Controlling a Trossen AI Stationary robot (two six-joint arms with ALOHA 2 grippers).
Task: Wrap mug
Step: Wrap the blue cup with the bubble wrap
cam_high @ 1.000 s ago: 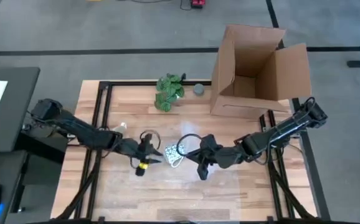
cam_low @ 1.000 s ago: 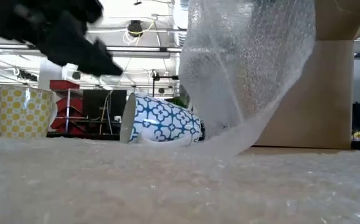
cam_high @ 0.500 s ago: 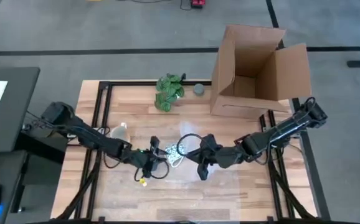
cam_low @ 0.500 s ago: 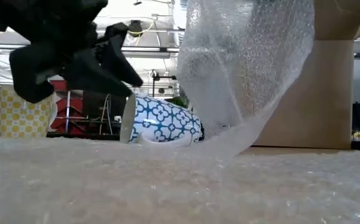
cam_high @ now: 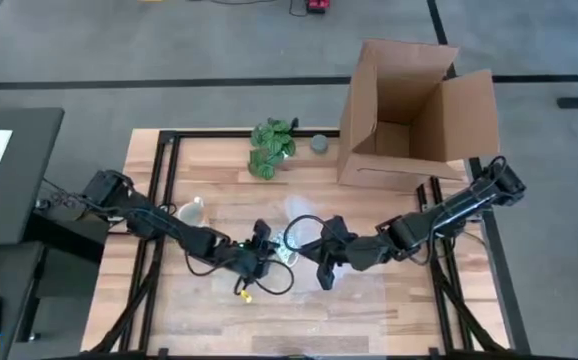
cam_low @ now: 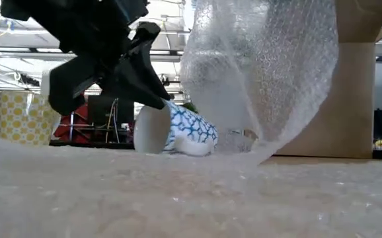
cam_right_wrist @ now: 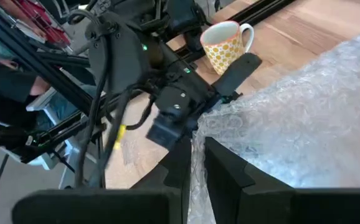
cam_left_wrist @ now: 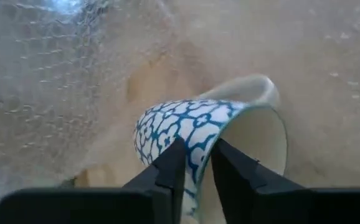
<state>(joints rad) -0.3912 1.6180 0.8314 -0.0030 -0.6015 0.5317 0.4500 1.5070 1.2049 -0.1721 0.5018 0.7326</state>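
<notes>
No legible writing is seen. The mug (cam_left_wrist: 198, 134), lying on its side mid-table, is gripped at its rim by the left gripper (cam_left_wrist: 195, 163). A raised bubble wrap (cam_low: 257, 73) edge is pinched by the right gripper (cam_right_wrist: 195, 152), partly veiling the mug. A yellow mug (cam_right_wrist: 225, 45) and cardboard box (cam_high: 414, 100) stand beyond.

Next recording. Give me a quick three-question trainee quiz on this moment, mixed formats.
1. True or false: the white mug with the blue floral pattern stands upright on the wooden table.
2. Multiple choice: what is the right gripper pinching? A) the clear bubble wrap sheet B) the yellow dotted mug C) a flap of the brown cardboard box
3. Fill in: the fingers of the left gripper sit one inside and one outside the mug's ____.

Key: 1 false, it lies tipped over; 2 A; 3 rim.
</notes>
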